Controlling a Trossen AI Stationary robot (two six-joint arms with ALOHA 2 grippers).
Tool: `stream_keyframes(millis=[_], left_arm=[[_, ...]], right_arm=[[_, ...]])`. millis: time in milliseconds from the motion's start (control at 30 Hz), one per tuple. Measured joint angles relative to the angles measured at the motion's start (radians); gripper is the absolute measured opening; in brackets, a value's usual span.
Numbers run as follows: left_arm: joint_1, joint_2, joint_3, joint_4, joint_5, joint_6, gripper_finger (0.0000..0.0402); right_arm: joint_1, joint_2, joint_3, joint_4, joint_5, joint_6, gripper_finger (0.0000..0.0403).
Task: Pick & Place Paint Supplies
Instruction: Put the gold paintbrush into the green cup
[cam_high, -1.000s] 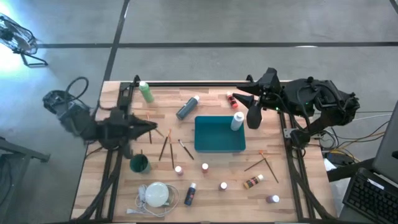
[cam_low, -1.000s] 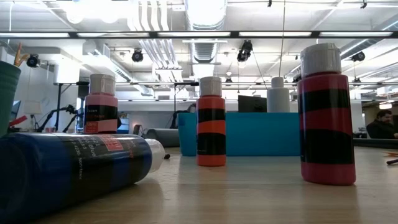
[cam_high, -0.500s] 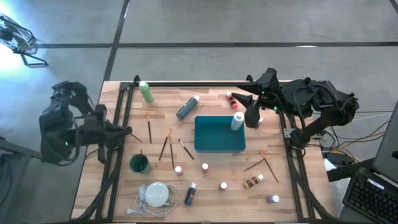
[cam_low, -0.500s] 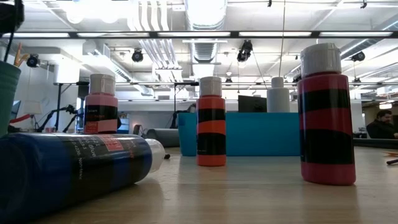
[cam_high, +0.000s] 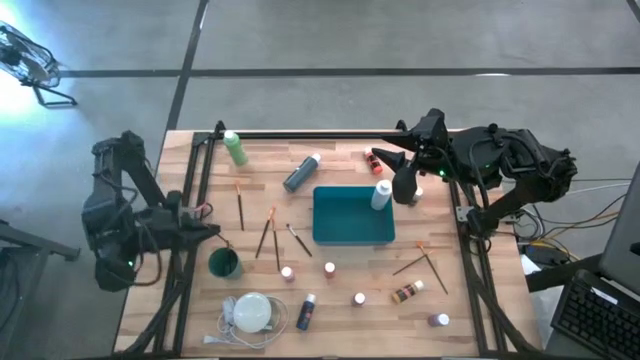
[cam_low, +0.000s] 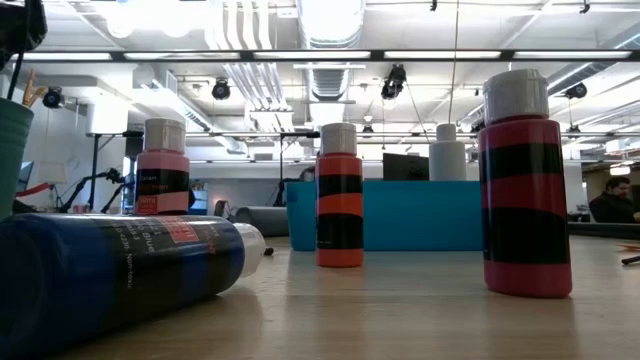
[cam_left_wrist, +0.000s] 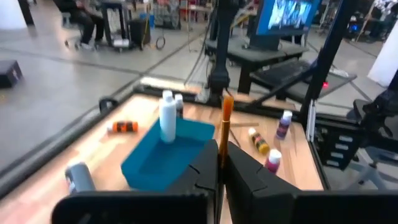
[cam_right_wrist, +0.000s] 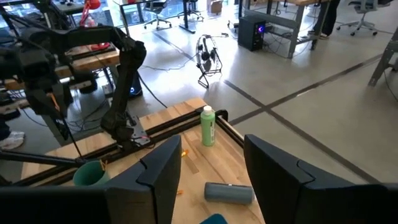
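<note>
**benchtop_dan:** so where's the left gripper (cam_left_wrist: 221, 165) sitting right now, and has it got anything?

**mixmedia_jo:** yep; it's pinched tight on an orange-tipped brush (cam_left_wrist: 224, 121), which stands upright between the fingers; from above that arm is off at the left edge of the table, just beside the green cup (cam_high: 224, 264)

**benchtop_dan:** and the right gripper (cam_right_wrist: 210, 155)?

**mixmedia_jo:** fingers spread apart with nothing between them; it hangs over the far right corner of the teal tray (cam_high: 350, 240), right next to the white bottle (cam_high: 381, 195) that stands upright inside the tray at that corner

**benchtop_dan:** rest of the paint stuff is out on the wood?

**mixmedia_jo:** all over it; a green bottle (cam_high: 236, 148) stands near the far left corner; a grey-blue bottle (cam_high: 301, 172) lies on its side just beyond the tray; a red bottle (cam_high: 373, 160) lies at the far edge near the right gripper; a loose bunch of brushes (cam_high: 265, 235) is between the cup and the tray, and another pair of brushes (cam_high: 425, 260) lies on the right side; several little capped bottles are dotted along the near side, with a brown bottle (cam_high: 407, 292) and a dark blue bottle (cam_high: 306, 312) lying flat; the white disc (cam_high: 252, 312) with its cord is at the near left
</note>
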Motion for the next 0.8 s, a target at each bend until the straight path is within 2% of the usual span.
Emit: stream_keyframes(millis=[300,533,800], left_arm=[[-0.006,0.005,-0.036,-0.134,0.146,-0.221,0.0012],[-0.009,0.034,-0.049,-0.165,0.168,-0.234,0.0012],[-0.016,0.066,-0.131,-0.193,0.193,-0.279,0.0012]], right_arm=[[0.001,0.000,0.000,0.000,-0.002,0.009,0.0154],[0.001,0.000,0.000,0.000,-0.002,0.023,0.0149],[0.000,0.000,0.000,0.000,-0.001,0.030,0.0170]])
